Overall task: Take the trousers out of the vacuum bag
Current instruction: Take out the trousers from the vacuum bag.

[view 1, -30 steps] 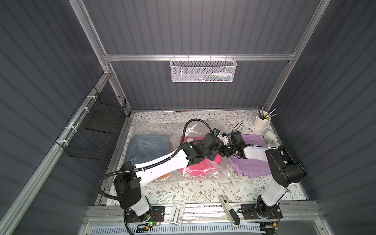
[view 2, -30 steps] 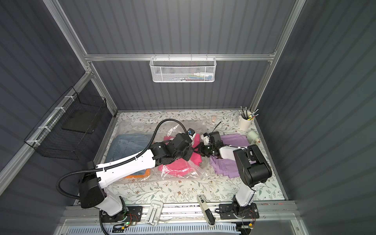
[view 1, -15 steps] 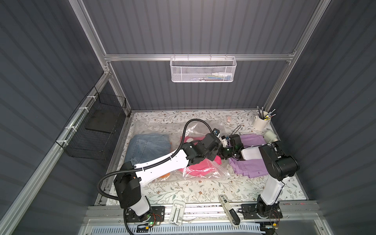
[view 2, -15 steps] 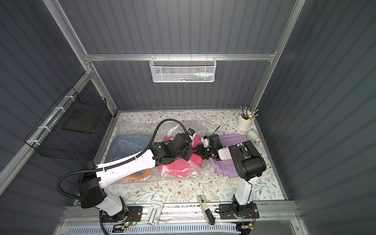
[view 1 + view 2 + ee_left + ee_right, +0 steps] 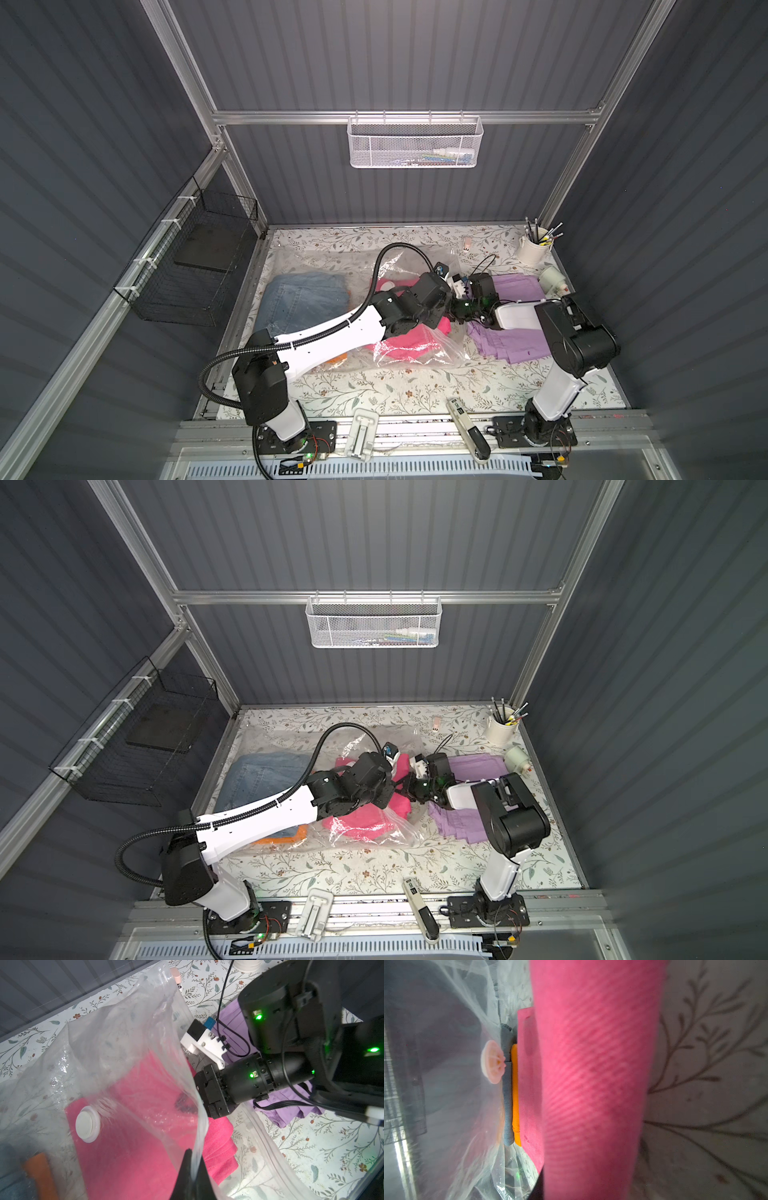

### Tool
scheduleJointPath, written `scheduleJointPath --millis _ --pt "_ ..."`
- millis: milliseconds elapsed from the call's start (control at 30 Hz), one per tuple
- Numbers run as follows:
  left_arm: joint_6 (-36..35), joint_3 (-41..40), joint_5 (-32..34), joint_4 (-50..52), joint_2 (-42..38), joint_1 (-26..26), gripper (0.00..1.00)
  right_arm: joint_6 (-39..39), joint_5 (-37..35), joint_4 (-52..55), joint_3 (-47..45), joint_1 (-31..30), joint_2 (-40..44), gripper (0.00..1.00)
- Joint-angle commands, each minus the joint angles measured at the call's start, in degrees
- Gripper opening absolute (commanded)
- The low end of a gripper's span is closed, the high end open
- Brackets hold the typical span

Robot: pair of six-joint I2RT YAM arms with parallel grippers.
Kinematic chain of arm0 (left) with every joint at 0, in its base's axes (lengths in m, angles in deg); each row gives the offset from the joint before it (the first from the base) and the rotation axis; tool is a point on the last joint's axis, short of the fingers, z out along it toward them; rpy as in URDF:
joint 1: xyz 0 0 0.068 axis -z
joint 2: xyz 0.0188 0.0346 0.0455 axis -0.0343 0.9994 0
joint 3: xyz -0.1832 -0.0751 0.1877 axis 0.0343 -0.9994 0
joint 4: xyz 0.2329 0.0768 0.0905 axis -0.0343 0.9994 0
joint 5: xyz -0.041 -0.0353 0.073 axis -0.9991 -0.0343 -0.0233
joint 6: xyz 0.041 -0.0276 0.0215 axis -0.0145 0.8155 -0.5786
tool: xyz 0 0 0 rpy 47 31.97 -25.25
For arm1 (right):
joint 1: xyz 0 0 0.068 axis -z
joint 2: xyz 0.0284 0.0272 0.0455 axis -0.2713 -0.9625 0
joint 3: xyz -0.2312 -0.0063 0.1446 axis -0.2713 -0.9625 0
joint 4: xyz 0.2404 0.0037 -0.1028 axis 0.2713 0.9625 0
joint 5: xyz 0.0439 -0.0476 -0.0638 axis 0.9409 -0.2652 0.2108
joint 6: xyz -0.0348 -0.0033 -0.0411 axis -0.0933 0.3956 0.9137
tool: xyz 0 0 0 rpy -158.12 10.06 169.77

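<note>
My left gripper (image 5: 192, 1167): pressed together on the upper sheet of the vacuum bag (image 5: 116, 1032) at its open edge. I hold that sheet up off the clothes, so the mouth gapes.

My right gripper (image 5: 184, 1103): reached in through the mouth, low over the pink trousers (image 5: 133, 1147). The fingertips show only as a dark smudge behind the plastic. My right wrist view is filled with pink cloth close up, so I cannot tell whether they are closed on the cloth or merely against it.

Vacuum bag: flat on the table (image 5: 374, 390), across the left and middle, with its mouth toward my right arm. Its round white valve (image 5: 87, 1124) sits in the raised sheet above the pink cloth.

Pink trousers: on the bag's lower sheet at the mouth, with one end past the lifted edge (mostly still inside, I would say).

Denim trousers (image 5: 305, 299): inside the bag at its far left end.

Orange trousers (image 5: 39, 1172): inside the bag next to the denim, with only a strip showing beside the pink.

Lilac trousers (image 5: 515, 340): outside the bag, spread on the table on the right, partly under my right arm.

Cup (image 5: 534, 249): white, with pens in it, in the back right corner, well apart from the bag.
</note>
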State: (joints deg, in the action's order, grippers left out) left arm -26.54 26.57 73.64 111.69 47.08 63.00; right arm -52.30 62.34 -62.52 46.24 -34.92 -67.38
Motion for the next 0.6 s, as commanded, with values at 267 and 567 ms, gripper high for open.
scheduleJointPath --millis 267,567 --pt "-0.4 -0.6 1.6 0.2 0.9 -0.3 0.00 1.6 0.6 8.1 3.4 0.0 8.5 0.02" --pt "0.6 -0.1 2.5 0.7 2.1 -0.3 0.00 2.4 0.6 12.6 4.4 0.2 14.3 0.02"
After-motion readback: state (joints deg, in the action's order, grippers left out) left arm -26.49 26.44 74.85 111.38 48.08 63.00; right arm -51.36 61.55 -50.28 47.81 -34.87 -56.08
